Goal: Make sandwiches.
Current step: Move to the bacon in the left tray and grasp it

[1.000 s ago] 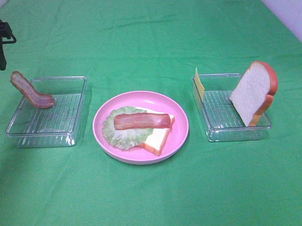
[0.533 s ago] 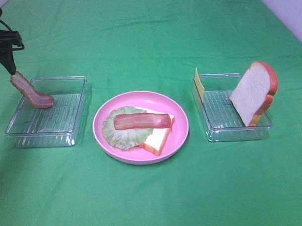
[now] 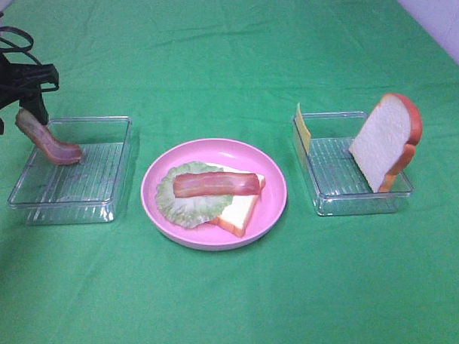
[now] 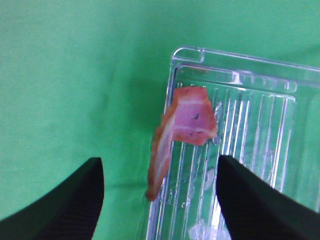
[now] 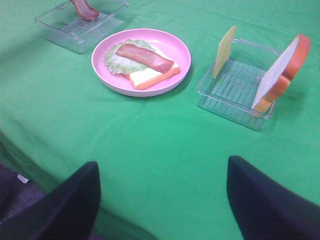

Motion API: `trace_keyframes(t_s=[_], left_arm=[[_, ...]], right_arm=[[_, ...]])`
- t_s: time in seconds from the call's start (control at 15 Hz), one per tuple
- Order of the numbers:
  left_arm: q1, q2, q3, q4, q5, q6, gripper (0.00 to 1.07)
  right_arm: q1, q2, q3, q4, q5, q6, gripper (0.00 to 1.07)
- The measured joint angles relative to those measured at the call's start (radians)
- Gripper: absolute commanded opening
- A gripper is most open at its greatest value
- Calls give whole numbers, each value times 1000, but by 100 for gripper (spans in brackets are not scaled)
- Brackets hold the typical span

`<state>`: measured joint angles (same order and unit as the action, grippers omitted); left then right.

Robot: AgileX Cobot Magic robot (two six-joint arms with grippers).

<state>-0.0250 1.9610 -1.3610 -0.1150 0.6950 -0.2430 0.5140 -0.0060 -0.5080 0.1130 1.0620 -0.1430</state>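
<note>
Since the earlier frames the left gripper (image 4: 160, 165) has come in from the edge of the green cloth (image 3: 225, 293) and now hangs over the outer end of the left tray (image 3: 70, 204). Its fingers (image 4: 70, 200) are spread wide and hold nothing.

We count two bacon strips. The leaning bacon strip (image 4: 192, 120) sits between the left fingers, touching neither. Its raised end is propped on the tray's rim and its other end rests on the ribbed floor. That rim also runs through the gap between the fingers, so one finger is over cloth and the other over the tray. The flat bacon strip (image 3: 214, 184) lies well beyond the fingers, on the pink plate (image 3: 274, 204).

We count two bread slices. The flat bread slice (image 3: 239, 214) lies on the plate under one lettuce leaf (image 3: 175, 204), with the flat strip on top. The standing bread slice (image 3: 381, 143) leans upright in the right tray (image 3: 360, 203). One cheese slice (image 3: 302, 128) stands on edge at that tray's opposite end. That makes two clear trays and one plate.

The right gripper (image 5: 162, 170) is also spread wide and empty. Bare cloth lies between its fingers, with the plate and right tray well ahead of the tips.
</note>
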Motion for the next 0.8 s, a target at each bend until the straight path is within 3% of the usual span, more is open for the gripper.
trace_keyframes(t_s=[0.27, 0.47, 0.67, 0.8], left_arm=[[0, 10, 0, -7, -42, 0, 45], [0, 11, 0, -12, -42, 0, 29], [0, 11, 0, -20, -42, 0, 22], [0, 11, 0, -28, -42, -1, 10]], right_arm=[[0, 0, 0, 0, 0, 0, 69], [0, 0, 0, 0, 0, 0, 69], [0, 0, 0, 0, 0, 0, 69], [0, 0, 0, 0, 0, 0, 69]])
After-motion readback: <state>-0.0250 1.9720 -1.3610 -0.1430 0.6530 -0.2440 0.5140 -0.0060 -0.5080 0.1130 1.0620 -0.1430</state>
